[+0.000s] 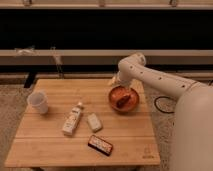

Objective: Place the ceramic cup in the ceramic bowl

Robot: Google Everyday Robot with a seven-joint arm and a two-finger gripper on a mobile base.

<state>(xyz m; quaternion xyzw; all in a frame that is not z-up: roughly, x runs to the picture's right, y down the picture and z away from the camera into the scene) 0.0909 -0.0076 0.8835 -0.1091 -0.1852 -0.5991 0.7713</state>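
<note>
The ceramic cup, small, white and handleless, stands upright near the left edge of the wooden table. The ceramic bowl, orange-brown and round, sits at the table's far right part, with a darker shape lying inside it. My white arm reaches in from the right. Its gripper hangs just behind the bowl's far-left rim, open, with nothing in it. It is far to the right of the cup.
A white bottle with a label lies in the middle of the table. Beside it is a small pale packet, and a dark snack bar lies toward the front edge. A railing and dark wall run behind the table.
</note>
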